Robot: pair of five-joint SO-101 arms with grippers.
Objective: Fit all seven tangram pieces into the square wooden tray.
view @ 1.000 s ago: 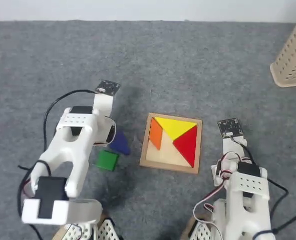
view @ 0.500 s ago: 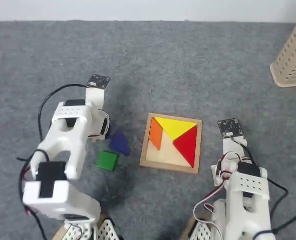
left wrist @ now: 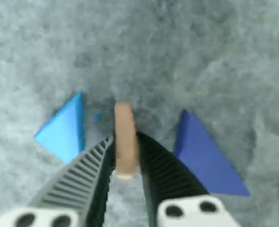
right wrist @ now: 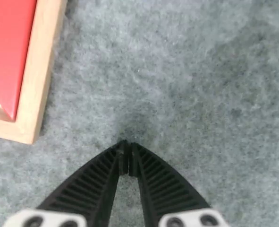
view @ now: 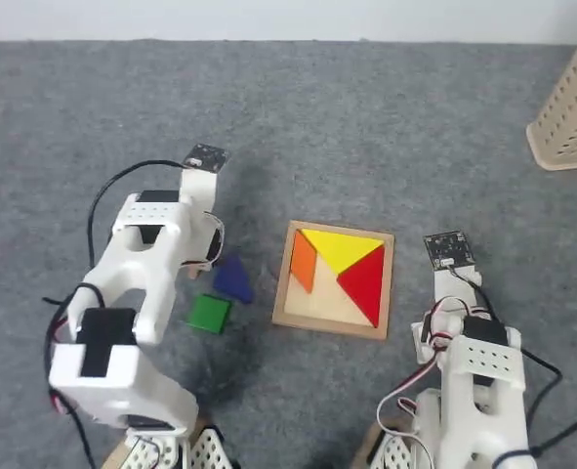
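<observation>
Tan piece (left wrist: 124,137) between closing fingers of left end effector (left wrist: 126,156) — flanked by light-blue triangle (left wrist: 63,130), dark-blue triangle (left wrist: 203,158); right end effector (right wrist: 128,158) pressed closed, empty — beside tray (right wrist: 35,94).

1. Stretched forward on the left with the left arm (view: 144,269) — elbow raised, wrist tipped downward.
2. Closing at the left tool (left wrist: 125,142) on a thin tan piece (left wrist: 124,124), ribbed fingers (left wrist: 89,165) on either side of its two flat sides, tips aimed down.
3. Drawn in close to its base on the right with the right arm (view: 473,366), wrist reaching only a little way forward.
4. Closed fully at the right tool (right wrist: 126,150) — fingertips touching each other, pointing down.
</observation>
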